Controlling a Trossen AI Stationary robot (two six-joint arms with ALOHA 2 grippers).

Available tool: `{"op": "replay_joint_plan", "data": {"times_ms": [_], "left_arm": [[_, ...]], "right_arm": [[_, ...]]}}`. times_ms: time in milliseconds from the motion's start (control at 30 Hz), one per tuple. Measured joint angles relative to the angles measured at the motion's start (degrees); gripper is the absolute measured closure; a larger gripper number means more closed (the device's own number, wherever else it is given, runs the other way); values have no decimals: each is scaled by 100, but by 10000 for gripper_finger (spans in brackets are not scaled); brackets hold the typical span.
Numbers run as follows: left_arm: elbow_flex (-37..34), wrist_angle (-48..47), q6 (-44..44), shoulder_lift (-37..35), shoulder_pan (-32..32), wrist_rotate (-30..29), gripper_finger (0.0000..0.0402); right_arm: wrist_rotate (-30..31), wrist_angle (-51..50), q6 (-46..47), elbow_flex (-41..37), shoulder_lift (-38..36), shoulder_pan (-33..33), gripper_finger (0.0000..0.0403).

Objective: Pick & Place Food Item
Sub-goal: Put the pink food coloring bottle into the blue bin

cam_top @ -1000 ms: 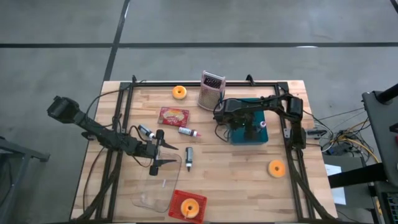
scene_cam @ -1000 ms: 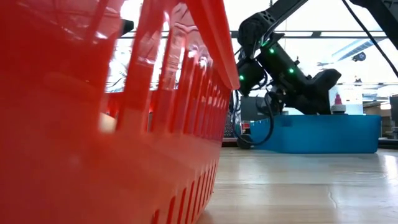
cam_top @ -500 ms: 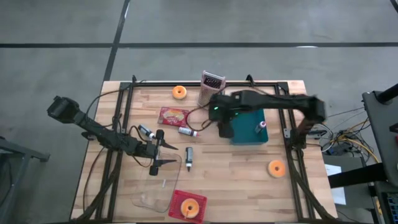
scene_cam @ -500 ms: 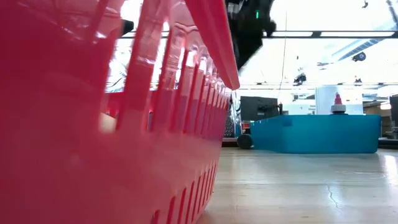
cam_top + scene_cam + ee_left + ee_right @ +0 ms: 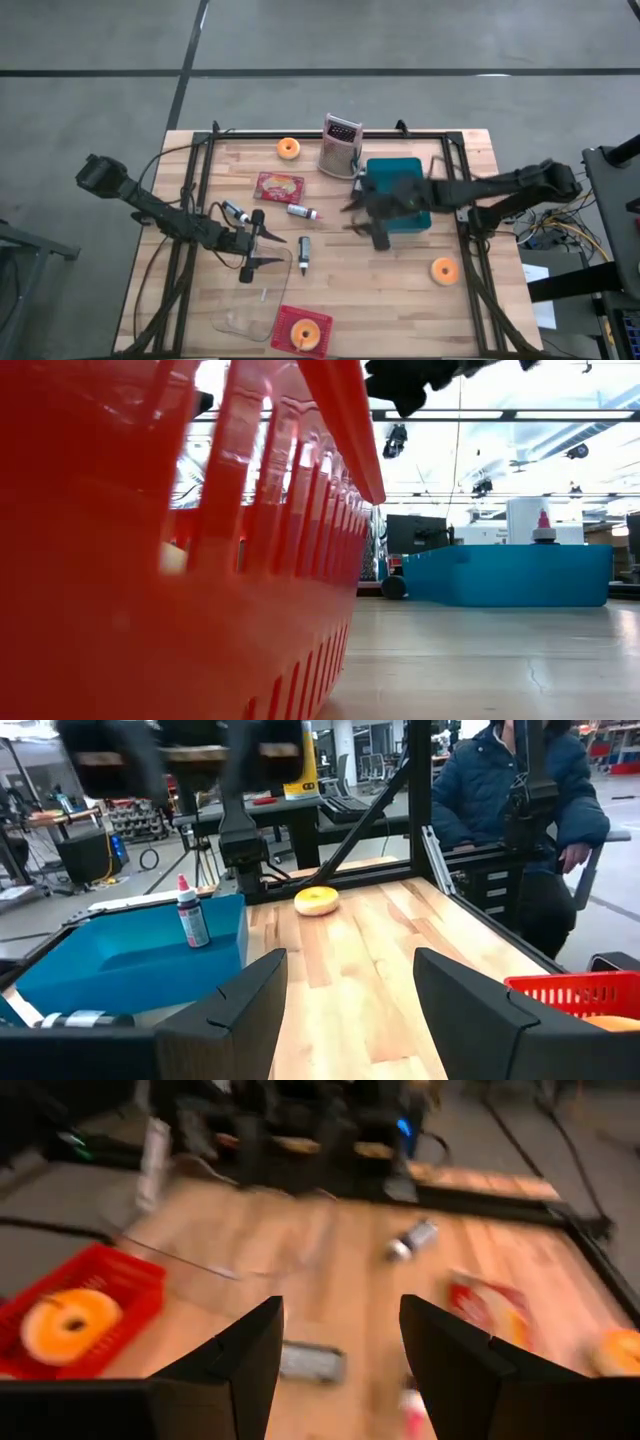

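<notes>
Three orange doughnuts show. One (image 5: 289, 148) lies at the table's far side, one (image 5: 444, 270) near the right edge, and one (image 5: 303, 332) sits in the red basket (image 5: 280, 322) at the near edge. A red food packet (image 5: 279, 186) lies flat left of the blue bin (image 5: 410, 168). My right gripper (image 5: 352, 218) hangs open above the table just left of the bin, nothing between its fingers (image 5: 230, 1370). My left gripper (image 5: 272, 248) stands open over the table's left half, pointing level toward the right edge, and touches nothing.
A small bottle (image 5: 190, 915) stands in the blue bin. Other bottles (image 5: 303, 212) (image 5: 304, 253) (image 5: 235, 212) lie mid-table. A metal grater (image 5: 340, 145) stands at the far side, and a clear container (image 5: 250, 300) lies beside the basket. A person (image 5: 520, 810) sits beyond the table's right edge.
My right gripper has risen out of the blue bin and tipped from pointing down to nearly level, facing the table's left edge. Its arm has stretched out from the right edge. The gripper stays open and empty. The bottle stands in the bin as before.
</notes>
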Motion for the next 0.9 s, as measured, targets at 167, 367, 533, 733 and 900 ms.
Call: {"op": "replay_joint_plan", "data": {"times_ms": [167,367,533,733,900], "left_arm": [[0,-137,-122,0,0,0,179],[0,-140,-89,2,0,0,179],[-2,-110,25,2,0,70,179],[-2,-50,164,-8,2,120,179],[10,-35,67,-77,16,183,179]], "right_arm": [[828,2430,104,-1246,192,753,204],[2005,4788,-550,-1896,1013,1675,204],[2069,5241,-898,-1784,1617,2015,204],[1731,4548,-1197,-1482,1731,2033,204],[1162,4373,-1338,-1426,1501,2013,204]]}}
